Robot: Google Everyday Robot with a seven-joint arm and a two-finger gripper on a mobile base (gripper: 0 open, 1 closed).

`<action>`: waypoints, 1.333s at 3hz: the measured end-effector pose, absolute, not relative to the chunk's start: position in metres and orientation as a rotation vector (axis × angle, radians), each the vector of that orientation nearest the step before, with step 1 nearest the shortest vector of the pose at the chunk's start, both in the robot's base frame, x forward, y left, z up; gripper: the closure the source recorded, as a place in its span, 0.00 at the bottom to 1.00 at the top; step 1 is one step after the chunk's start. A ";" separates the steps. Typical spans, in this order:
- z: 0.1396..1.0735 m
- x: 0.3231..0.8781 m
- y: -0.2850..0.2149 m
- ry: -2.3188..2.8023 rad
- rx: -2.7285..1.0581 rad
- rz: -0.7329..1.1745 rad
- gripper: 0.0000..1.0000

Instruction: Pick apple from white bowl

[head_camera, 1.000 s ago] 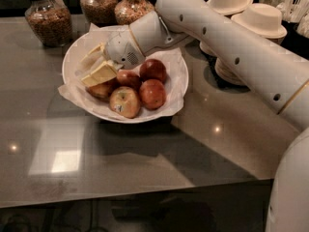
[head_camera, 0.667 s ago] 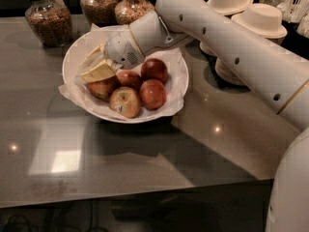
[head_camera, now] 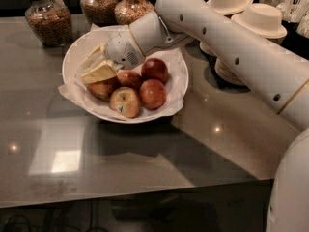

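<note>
Five round reddish apples (head_camera: pixel 152 94) filled the wide white paper-lined bowl (head_camera: pixel 71 57) — our hand (head_camera: pixel 92 66), parted and empty, hung just above the leftmost apple.

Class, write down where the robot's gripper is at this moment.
In the camera view, the gripper is inside the white bowl, on its left side as seen, just above the leftmost apple of the pile.
</note>
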State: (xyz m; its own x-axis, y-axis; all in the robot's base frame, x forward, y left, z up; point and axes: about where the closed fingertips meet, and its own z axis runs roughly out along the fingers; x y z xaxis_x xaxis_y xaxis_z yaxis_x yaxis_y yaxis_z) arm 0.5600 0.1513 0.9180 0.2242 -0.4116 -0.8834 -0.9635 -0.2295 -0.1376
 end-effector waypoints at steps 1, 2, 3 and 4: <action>0.926 0.556 0.152 1.247 -1.758 0.962 0.09; 0.936 0.554 0.149 1.213 -1.739 0.962 0.00; 0.944 0.553 0.143 1.196 -1.725 0.952 0.00; 0.940 0.556 0.130 1.223 -1.703 0.939 0.00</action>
